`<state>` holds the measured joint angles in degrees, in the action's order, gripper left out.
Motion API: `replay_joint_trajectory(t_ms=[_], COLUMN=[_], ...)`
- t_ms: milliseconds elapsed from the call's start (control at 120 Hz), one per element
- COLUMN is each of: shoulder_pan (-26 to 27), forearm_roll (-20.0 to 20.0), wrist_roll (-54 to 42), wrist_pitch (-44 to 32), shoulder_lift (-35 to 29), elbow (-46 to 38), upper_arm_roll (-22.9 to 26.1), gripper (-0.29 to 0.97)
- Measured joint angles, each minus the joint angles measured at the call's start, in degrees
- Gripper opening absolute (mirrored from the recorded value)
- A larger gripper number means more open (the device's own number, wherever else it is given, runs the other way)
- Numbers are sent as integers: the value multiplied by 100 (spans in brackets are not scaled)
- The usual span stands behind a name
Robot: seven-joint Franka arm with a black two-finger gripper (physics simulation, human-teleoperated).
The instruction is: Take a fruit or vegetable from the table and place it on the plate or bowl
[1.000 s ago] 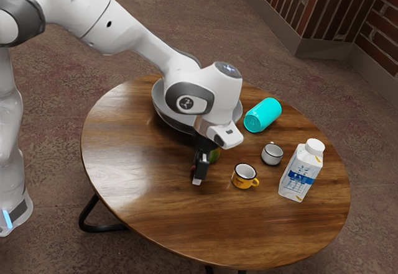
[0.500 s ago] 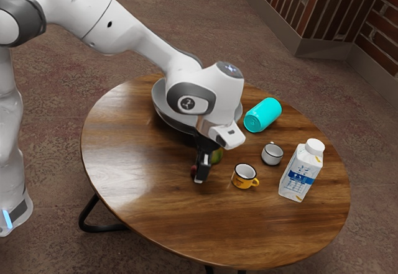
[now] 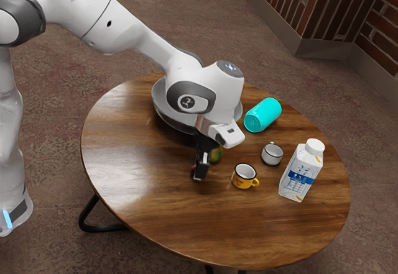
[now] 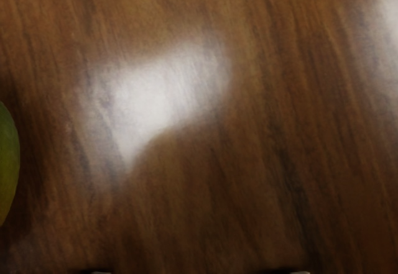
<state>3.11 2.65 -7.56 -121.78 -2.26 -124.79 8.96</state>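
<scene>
Pincer [image 3: 199,169] is down at the surface [image 3: 130,162]; cannot tell how far open. Green fruit [image 3: 216,156] sits on the wood just beside it, apparently ungripped, near the plate [image 3: 159,103]. Pickup and placing remain.

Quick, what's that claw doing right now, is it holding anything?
Gripper: cannot be told whether open or closed; it sits low beside the green fruit.
</scene>
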Motion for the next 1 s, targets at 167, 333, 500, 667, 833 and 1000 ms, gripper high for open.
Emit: replay_joint_trajectory(t_ms=[167, 333, 500, 667, 833, 1000], shoulder_pan=[19, 41, 39, 29, 52, 176], forearm_roll=[-15, -24, -83, -193, -305, -514], wrist_roll=[7, 18, 28, 51, 96, 131], wrist_pitch=[6, 11, 59, 267, 604, 1048], shoulder_lift=[6, 0, 0, 1, -4, -60], elbow=[4, 5, 22, 209, 638, 1513], upper_arm_roll=[0, 0, -1, -1, 11, -14], gripper=[30, 23, 20, 18, 18, 18])
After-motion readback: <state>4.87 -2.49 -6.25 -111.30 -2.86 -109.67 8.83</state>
